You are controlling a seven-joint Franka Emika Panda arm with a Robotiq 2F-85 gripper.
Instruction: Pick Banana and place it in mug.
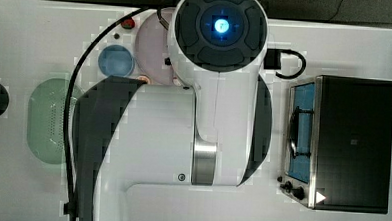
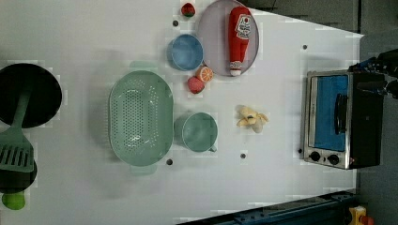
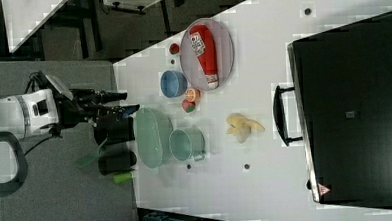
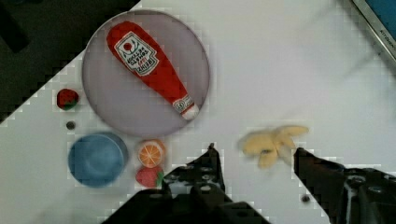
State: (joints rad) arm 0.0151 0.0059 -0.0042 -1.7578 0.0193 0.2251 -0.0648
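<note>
The gripper point(image 4: 254, 151) hangs high above the table with its two dark fingers point(image 4: 205, 172) spread apart and nothing between them; in the wrist view the banana point(image 4: 273, 142) lies on the bare white table point(image 4: 289, 65) in the gap between the fingertips, far below them. In the left view the banana point(image 2: 252, 118) sits at about 3 o'clock from the mug point(image 2: 199, 131), near it but clearly apart, and the mug stands upright just beside the pale-green basket point(image 2: 141, 117), which is at its 9 o'clock. The likeliest trouble is the grasp itself: the banana is a lumpy bunch of curved lobes splayed in several directions, so jaws closing across the wrong axis could pinch a single lobe and let the rest swing or slip free. A descent that stops short would close on air; one that goes too deep would jam the fingertips into the table. At the drop, the mug's rim leaves little margin, so an off-centre release could leave the banana hung on the rim or tipped into the basket.
</note>
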